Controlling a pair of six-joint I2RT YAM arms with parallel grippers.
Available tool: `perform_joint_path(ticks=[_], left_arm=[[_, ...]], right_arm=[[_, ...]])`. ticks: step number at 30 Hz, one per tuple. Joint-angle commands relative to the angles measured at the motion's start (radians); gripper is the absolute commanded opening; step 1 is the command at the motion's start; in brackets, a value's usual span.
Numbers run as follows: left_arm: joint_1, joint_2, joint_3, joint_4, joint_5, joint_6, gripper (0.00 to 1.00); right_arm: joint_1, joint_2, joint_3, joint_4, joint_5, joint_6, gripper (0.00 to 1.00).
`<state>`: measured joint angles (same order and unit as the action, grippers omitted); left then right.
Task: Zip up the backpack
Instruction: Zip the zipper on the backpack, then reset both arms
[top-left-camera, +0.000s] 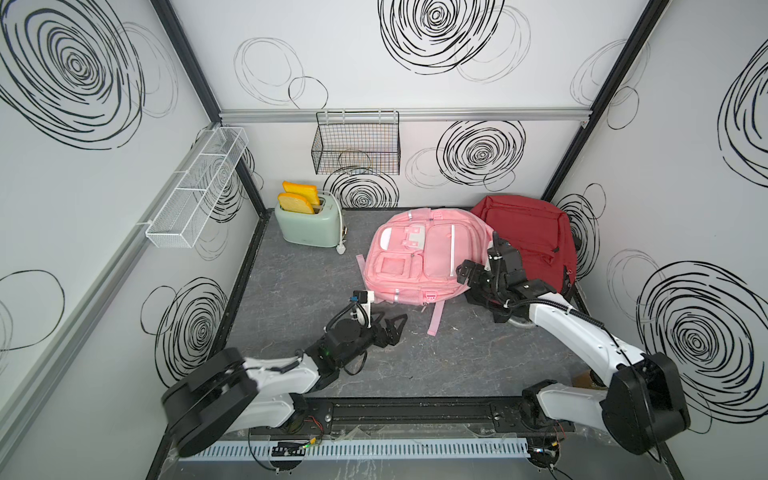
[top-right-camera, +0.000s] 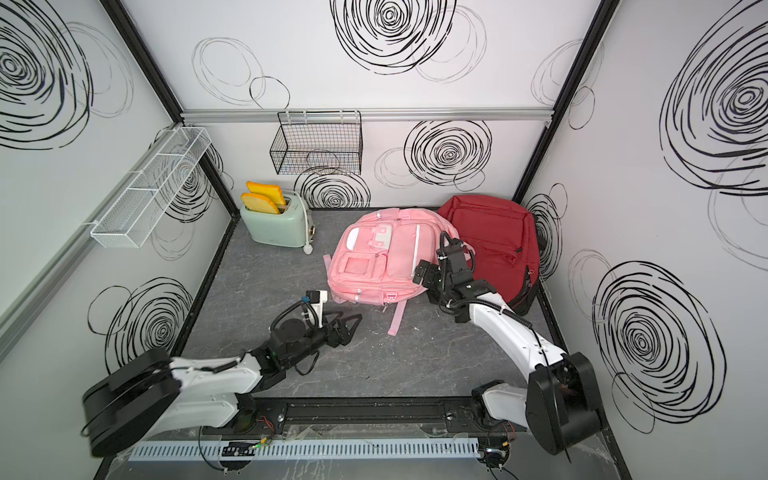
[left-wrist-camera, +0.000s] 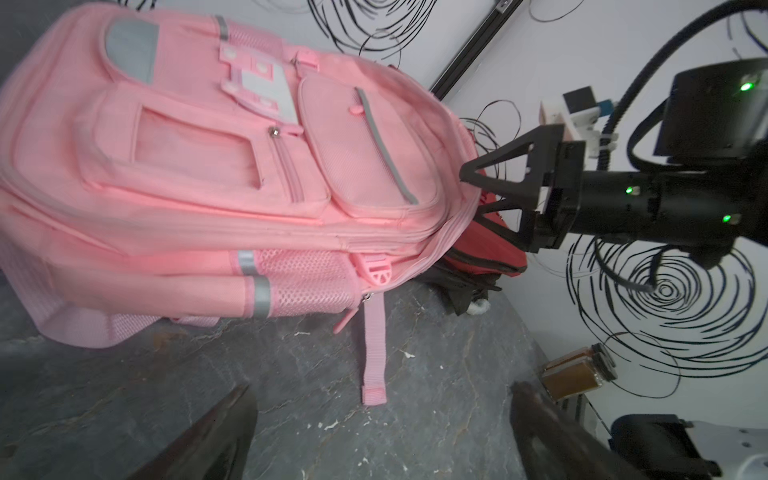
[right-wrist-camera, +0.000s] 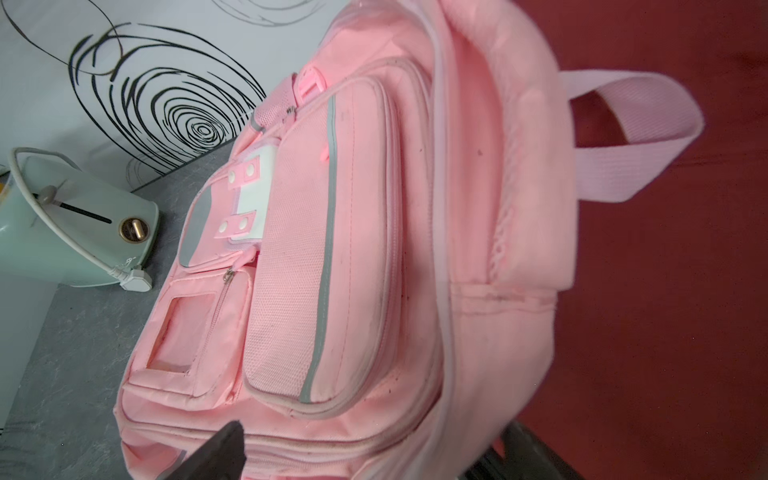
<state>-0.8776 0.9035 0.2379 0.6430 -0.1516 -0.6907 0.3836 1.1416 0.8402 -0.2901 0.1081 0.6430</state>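
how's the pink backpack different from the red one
The pink backpack has several front pockets with grey strips; the red backpack has a plainer front. The pink backpack lies nearer the middle of the table; the red backpack sits in the far right corner. The pink backpack's edge overlaps the red backpack. Both lie flat, front up.

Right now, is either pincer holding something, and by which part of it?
Nothing is held. The left pincer is open and apart from the pink backpack; the right pincer is open at its side, gripping nothing.
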Motion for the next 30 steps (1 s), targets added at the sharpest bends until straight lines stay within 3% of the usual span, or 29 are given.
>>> perform_joint_path(ticks=[1, 3, 5, 10, 13, 15, 17, 19, 23, 26, 30], left_arm=[[-0.009, -0.262, 0.098, -0.389, -0.236, 0.083, 0.98], [0.007, -0.371, 0.168, -0.545, -0.320, 0.107, 0.98], [0.027, -0.417, 0.228, -0.682, -0.420, 0.118, 0.98], [0.038, -0.382, 0.342, -0.852, -0.570, 0.132, 0.98], [0.071, -0.361, 0.276, -0.654, -0.445, 0.291, 0.98], [0.105, -0.365, 0.220, -0.511, -0.370, 0.352, 0.98], [0.138, -0.373, 0.148, -0.341, -0.351, 0.412, 0.98], [0.164, -0.370, 0.107, -0.238, -0.363, 0.532, 0.98], [0.269, -0.357, 0.086, -0.216, -0.387, 0.649, 0.98], [0.407, -0.421, 0.039, -0.155, -0.289, 0.706, 0.98], [0.565, -0.462, -0.052, -0.020, -0.164, 0.777, 0.98]], right_arm=[[-0.003, -0.149, 0.068, -0.062, 0.197, 0.004, 0.99], [-0.002, -0.211, 0.096, -0.108, 0.317, 0.006, 0.99], [-0.003, -0.273, 0.076, -0.053, 0.341, -0.079, 0.99], [-0.006, -0.478, -0.228, 0.419, 0.339, -0.288, 0.99], [-0.006, -0.526, -0.381, 0.656, 0.209, -0.619, 0.99], [-0.014, -0.525, -0.426, 0.689, 0.232, -0.685, 0.99], [-0.067, -0.547, -0.474, 0.723, 0.179, -0.740, 0.99], [-0.151, -0.589, -0.519, 0.741, 0.070, -0.751, 0.99], [-0.290, -0.605, -0.608, 0.825, -0.051, -0.647, 0.99], [-0.313, -0.533, -0.661, 0.880, -0.110, -0.603, 0.99], [-0.310, -0.458, -0.781, 1.075, -0.058, -0.583, 0.99]])
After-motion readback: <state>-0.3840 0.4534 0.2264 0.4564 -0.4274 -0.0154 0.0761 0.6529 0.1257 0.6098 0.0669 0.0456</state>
